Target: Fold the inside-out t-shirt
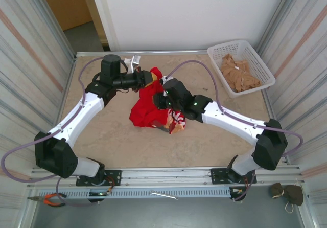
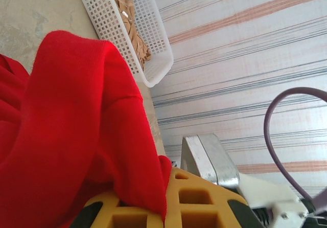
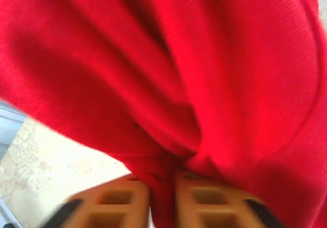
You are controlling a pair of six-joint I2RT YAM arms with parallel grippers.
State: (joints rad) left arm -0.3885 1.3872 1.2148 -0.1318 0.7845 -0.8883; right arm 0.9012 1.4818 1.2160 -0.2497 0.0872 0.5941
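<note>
Step in hand: the inside-out t-shirt [image 1: 148, 110] is gathered and gripped at two points, before any fold. No fold is made yet; the garment is a crumpled bundle.

Position: the t-shirt is at the middle of the tabletop [image 1: 117, 141], between the two arms. Its upper part is drawn up to the pincers and its lower part is heaped on the surface. A small white-and-dark patch [image 1: 177, 119] is seen at the near right edge of the heap.

Left pincer [image 1: 149, 78]: closed tight on a fold of red cloth. In the left wrist view the fabric is draped over one yellow finger [image 2: 127, 215] and pinched in the gap.

Right pincer [image 1: 161, 97]: closed narrow on the t-shirt. In the right wrist view a twisted fold of cloth is clamped between the orange fingers [image 3: 115, 200]. The picture is blurred.

The two pincers are near each other, so the cloth between them is slack.

Next move, as judged: the right pincer is to open and let go of the t-shirt. Which edge or hem is held cannot be told.

Count:
- t-shirt: one
- arms with pincers: two
- white basket [image 1: 261, 62] at the far right corner: one, with tan cloth [image 1: 239, 76] inside; number of pieces cannot be told
- pliers [image 1: 51, 200] by the near rail: one
</note>
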